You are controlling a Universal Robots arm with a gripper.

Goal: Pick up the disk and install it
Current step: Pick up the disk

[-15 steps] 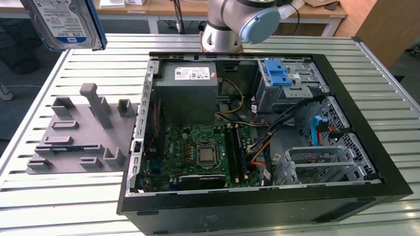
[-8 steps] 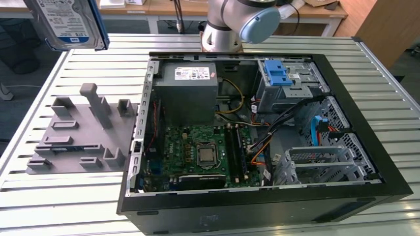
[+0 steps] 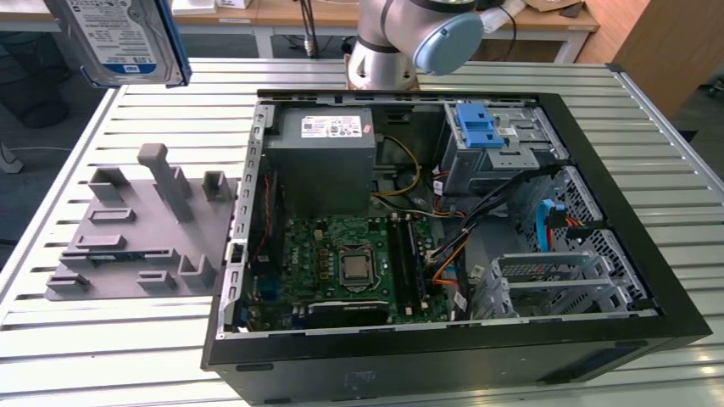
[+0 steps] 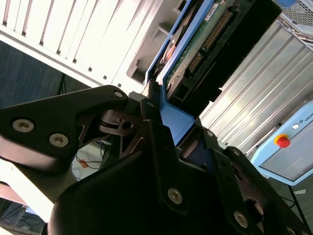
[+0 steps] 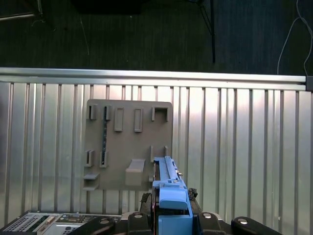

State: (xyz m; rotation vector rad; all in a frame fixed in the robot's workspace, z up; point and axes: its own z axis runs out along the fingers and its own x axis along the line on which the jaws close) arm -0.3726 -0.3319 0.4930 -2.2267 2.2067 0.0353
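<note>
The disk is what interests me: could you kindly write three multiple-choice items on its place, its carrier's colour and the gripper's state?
1. Where is the disk in the exterior view?
A. Seated inside the computer case.
B. Lifted in the air at that view's upper left.
C. Lying flat on the table at that view's right.

2. What colour is its carrier?
A. Blue.
B. Red.
C. Yellow.

3. What state is the gripper in?
A. Open and empty.
B. Shut on a cable.
C. Shut on the disk.

Answers: 1 B, it shows raised at the upper left corner; 2 A, the frame is blue in both wrist views; 3 C, the fingers clamp the carrier's end.
</note>
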